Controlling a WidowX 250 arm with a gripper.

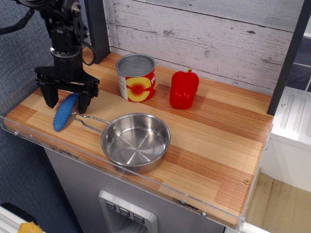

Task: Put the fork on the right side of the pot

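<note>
The fork (pixel 64 113) lies on the wooden counter at the left, its blue ribbed handle pointing toward the front edge; its tines are hidden behind my gripper. My gripper (pixel 67 102) is open and low, one finger on each side of the handle's upper part. The pot (pixel 136 141), a shallow steel pan, sits in the front middle, its wire handle (pixel 87 122) reaching left to just beside the fork.
A red-and-yellow tin can (pixel 136 77) and a red bell pepper (pixel 184 89) stand behind the pot. A dark post (pixel 96 29) rises at the back left. The counter (pixel 218 145) has bare wood right of the pot, and a clear strip along its front edge.
</note>
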